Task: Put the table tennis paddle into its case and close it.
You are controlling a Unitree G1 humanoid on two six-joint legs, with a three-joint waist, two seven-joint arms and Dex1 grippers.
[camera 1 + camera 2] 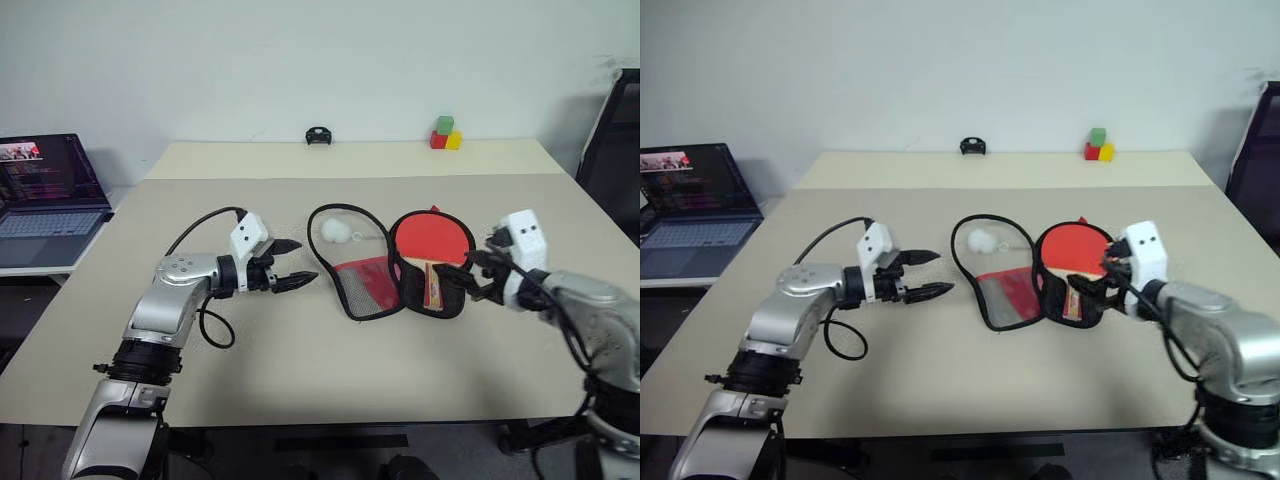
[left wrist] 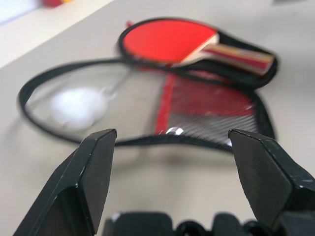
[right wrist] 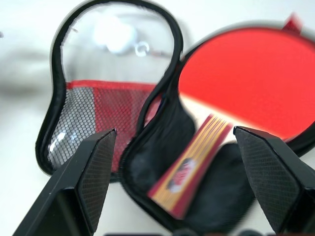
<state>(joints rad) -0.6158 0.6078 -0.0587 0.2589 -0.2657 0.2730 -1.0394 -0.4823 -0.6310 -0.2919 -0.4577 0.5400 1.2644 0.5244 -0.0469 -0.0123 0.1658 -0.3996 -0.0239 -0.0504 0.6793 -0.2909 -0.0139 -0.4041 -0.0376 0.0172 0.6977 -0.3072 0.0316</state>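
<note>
Stood wide open and empty, both pairs of jaws: left gripper [image 1: 296, 264] just beside the clear, mesh-lined lid, right gripper [image 1: 478, 273] at the handle end of the table tennis paddle [image 1: 431, 247], which lay inside the black half of its case [image 1: 372, 262], spread open on the table [image 1: 300, 350]. Judged at the closing step: needed next, folding the lid over and running the zipper round. Counted: one paddle, one case, two white balls [image 1: 335, 231], three blocks [image 1: 445, 134].
</note>
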